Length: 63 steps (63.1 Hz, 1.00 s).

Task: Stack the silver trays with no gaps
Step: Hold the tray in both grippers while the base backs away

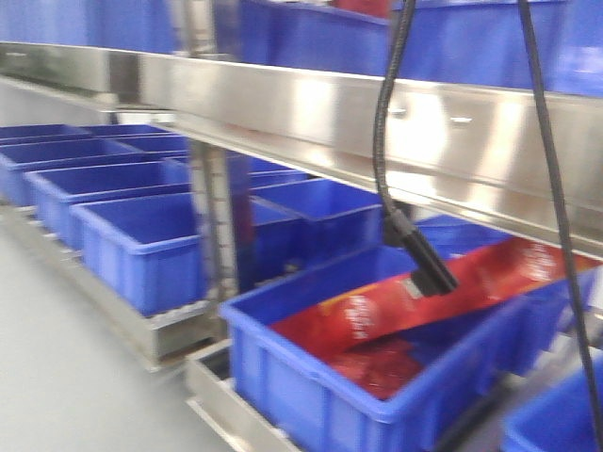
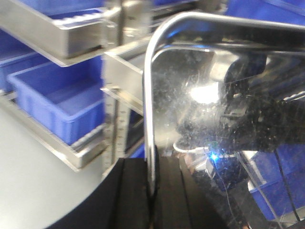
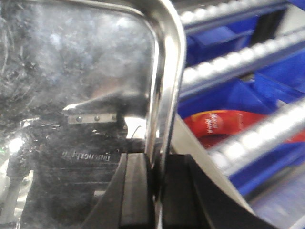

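A silver tray [image 2: 228, 95] fills the right of the left wrist view, its shiny scratched face mirroring the arm. My left gripper [image 2: 151, 200] is shut on its thin rim [image 2: 148, 95], which runs up between the black fingers. In the right wrist view a silver tray [image 3: 71, 71] fills the left side, and my right gripper [image 3: 157, 195] is shut on its curved rim [image 3: 164, 95]. Whether both grippers hold the same tray cannot be told. Neither tray nor gripper shows in the front view.
Rows of blue bins [image 1: 141, 235] stand on steel racks under a long steel rail [image 1: 311, 104]. The nearest bin [image 1: 311, 386] holds a red snack bag [image 1: 396, 311]. Black cables [image 1: 384, 141] hang in front. Roller rails [image 3: 238, 62] and blue bins lie right of the right gripper.
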Motion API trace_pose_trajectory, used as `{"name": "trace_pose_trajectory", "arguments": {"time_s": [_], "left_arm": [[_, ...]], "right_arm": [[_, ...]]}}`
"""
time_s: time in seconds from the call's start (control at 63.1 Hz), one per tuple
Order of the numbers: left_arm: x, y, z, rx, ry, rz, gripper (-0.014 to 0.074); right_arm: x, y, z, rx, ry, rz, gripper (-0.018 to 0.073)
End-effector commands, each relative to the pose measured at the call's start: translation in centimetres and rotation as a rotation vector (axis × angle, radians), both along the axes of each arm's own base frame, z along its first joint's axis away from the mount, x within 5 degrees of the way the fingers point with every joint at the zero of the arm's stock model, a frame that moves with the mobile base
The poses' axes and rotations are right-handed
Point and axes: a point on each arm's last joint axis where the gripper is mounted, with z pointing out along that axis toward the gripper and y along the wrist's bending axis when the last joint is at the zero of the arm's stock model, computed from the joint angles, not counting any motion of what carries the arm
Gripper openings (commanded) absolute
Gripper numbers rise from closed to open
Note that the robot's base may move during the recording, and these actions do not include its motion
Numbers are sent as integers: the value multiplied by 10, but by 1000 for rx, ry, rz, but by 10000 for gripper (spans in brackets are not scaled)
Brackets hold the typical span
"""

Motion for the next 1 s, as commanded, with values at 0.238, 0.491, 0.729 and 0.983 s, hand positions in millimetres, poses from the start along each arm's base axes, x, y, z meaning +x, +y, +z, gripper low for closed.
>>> {"name": "trace_pose_trajectory", "arguments": {"time_s": [0.238, 0.491, 0.729, 0.983], "left_arm": [[-4, -9, 9, -92, -49, -42, -17], [-4, -9, 9, -92, -49, -42, -17], [-4, -9, 9, -92, -49, -42, -17], [-4, -9, 9, -92, -49, -42, -17]], "right_arm": [[-3, 9, 8, 51, -55, 76, -78], [-3, 9, 8, 51, -55, 76, -78], [-3, 9, 8, 51, -55, 76, -78], [-3, 9, 8, 51, -55, 76, -78]]}}
